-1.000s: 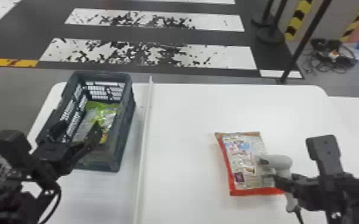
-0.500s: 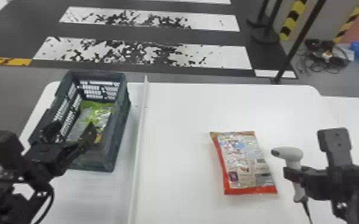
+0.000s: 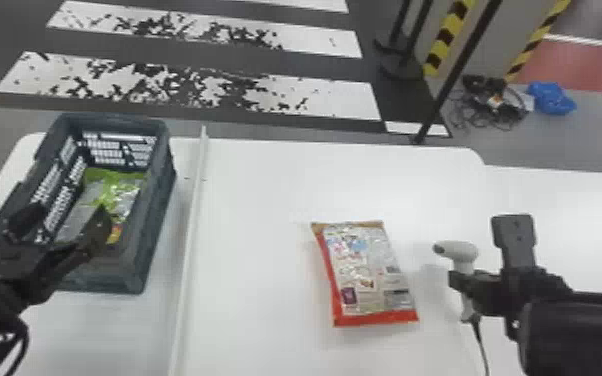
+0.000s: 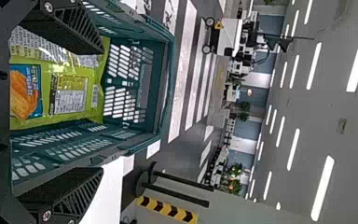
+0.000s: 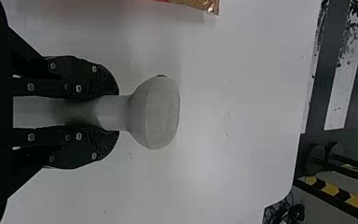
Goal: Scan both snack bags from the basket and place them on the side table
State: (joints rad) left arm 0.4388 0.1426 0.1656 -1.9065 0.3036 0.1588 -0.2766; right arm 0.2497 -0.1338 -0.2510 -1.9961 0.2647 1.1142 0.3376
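My left gripper (image 3: 67,220) stands open over the near end of the basket (image 3: 157,220), in which a green snack bag (image 3: 115,192) lies. In the left wrist view the open left gripper (image 4: 81,112) has the green bag (image 4: 74,74) beyond its spread fingers, inside the basket (image 4: 140,135). My right gripper (image 3: 465,287) holds the white scanner (image 3: 460,250) by its handle, right of the red-edged snack bag (image 3: 365,270), which lies flat on the table. In the right wrist view both fingers of the right gripper (image 5: 93,113) press on the handle of the scanner (image 5: 156,112).
A long white strip (image 3: 192,225) runs between the basket and the red-edged bag on the white table (image 3: 265,200). The scanner's black cable (image 3: 480,345) hangs down toward the near edge. A black post (image 3: 445,90) rises behind the table.
My right gripper has carried the scanner off to the right, from over the red-edged bag to beside it. The left gripper remains at the basket, and the head view has shifted slightly.
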